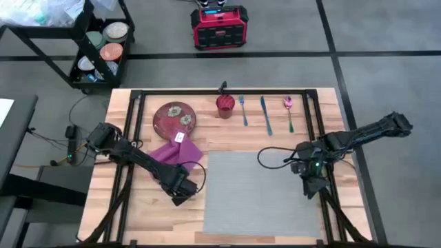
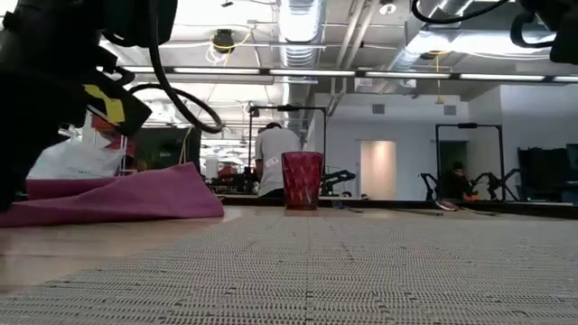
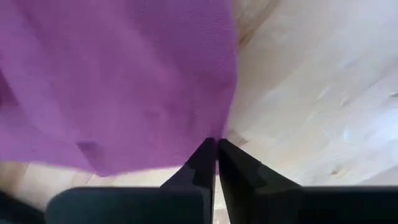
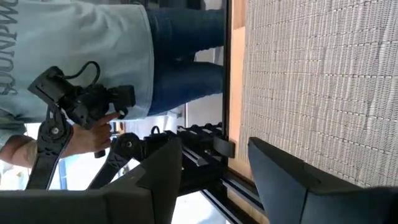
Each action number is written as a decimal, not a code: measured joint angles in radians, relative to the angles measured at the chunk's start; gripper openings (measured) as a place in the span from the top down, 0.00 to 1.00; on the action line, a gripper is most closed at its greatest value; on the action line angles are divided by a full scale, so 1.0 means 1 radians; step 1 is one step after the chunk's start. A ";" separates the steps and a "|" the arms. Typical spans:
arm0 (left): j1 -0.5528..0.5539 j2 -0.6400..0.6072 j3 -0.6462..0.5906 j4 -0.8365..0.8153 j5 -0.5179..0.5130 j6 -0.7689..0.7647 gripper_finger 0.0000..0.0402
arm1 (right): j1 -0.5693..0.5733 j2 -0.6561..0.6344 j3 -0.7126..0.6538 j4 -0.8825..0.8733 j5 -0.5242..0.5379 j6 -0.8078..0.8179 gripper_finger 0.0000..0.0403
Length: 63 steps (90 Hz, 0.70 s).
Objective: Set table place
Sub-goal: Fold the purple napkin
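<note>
Left gripper (image 1: 180,195) beside the grey placemat (image 1: 262,193), jaws pressed together
Right gripper (image 1: 311,189) over the placemat's edge, jaws spread; magenta napkin (image 1: 176,153) on desk (image 1: 148,207)

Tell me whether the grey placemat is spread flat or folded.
Spread flat: the grey placemat lies as one full rectangle on the table, with no fold showing.

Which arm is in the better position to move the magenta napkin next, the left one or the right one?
Probably the left. The left gripper is at the corner of the magenta napkin, fingers shut on its edge. The right gripper hangs open at the far edge of the grey placemat, away from the napkin.
</note>
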<state>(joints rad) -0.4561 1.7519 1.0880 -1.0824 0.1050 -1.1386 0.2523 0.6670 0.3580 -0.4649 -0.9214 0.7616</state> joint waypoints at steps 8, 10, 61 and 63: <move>0.000 0.000 0.041 -0.030 0.004 -0.017 1.00 | 0.000 0.000 0.000 -0.001 0.001 -0.007 0.58; 0.000 0.000 0.053 -0.044 0.004 -0.023 1.00 | 0.000 0.000 0.000 -0.001 0.001 -0.009 0.58; 0.000 0.011 0.228 0.118 -0.078 -0.390 1.00 | 0.003 0.000 0.000 -0.028 0.003 -0.064 0.58; 0.002 0.019 0.229 0.151 -0.081 -0.393 1.00 | 0.003 0.000 0.000 -0.030 0.003 -0.064 0.58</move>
<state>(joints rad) -0.4537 1.7710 1.3170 -0.9309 0.0237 -1.5319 0.2550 0.6670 0.3580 -0.4949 -0.9180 0.6972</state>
